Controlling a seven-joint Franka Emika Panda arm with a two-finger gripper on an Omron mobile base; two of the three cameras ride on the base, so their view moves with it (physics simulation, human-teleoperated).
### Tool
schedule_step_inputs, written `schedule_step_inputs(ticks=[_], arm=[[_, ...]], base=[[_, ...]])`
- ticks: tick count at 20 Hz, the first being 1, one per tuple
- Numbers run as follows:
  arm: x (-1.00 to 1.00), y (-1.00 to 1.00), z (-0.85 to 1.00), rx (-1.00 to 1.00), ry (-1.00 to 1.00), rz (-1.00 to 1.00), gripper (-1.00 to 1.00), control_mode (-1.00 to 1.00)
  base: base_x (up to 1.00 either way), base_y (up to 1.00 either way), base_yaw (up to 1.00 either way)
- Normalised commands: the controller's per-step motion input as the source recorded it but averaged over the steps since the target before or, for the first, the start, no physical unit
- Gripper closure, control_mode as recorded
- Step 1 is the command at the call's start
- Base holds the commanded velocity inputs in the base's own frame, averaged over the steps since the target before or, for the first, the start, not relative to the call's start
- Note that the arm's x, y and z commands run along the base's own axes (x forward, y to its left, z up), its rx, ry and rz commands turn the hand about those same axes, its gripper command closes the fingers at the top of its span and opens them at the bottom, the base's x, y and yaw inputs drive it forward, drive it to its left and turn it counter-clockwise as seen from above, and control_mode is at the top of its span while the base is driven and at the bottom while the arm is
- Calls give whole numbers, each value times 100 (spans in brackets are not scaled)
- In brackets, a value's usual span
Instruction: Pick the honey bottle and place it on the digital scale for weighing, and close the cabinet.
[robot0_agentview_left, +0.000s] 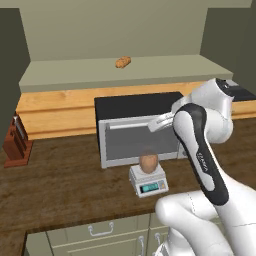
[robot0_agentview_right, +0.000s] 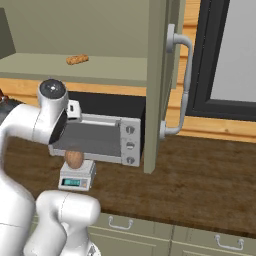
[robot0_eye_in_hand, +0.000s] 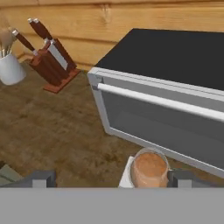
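Honey bottle (robot0_eye_in_hand: 148, 169) upright on digital scale (robot0_agentview_left: 148, 181), below spread, empty gripper (robot0_eye_in_hand: 111, 178) fingertips | open cabinet door (robot0_agentview_right: 159, 85) right of arm | closing comes next.

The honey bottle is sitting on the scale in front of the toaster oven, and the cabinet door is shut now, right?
Not quite. The honey bottle does sit on the digital scale in front of the toaster oven, but the cabinet door is open, swung out edge-on, as the right base view shows.
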Motion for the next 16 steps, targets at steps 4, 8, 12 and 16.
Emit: schedule_step_inputs(ticks=[4, 8, 12, 16], arm=[[-57, -25, 1, 0, -1, -21, -100, -100], [-100, -46, 0, 11, -26, -7, -100, -100], [-76, -43, 34, 10, -39, 0, -100, -100], [-35, -33, 78, 6, -39, 0, -100, -100]], base=[[0, 0, 0], [0, 0, 0], [0, 0, 0], [0, 0, 0]])
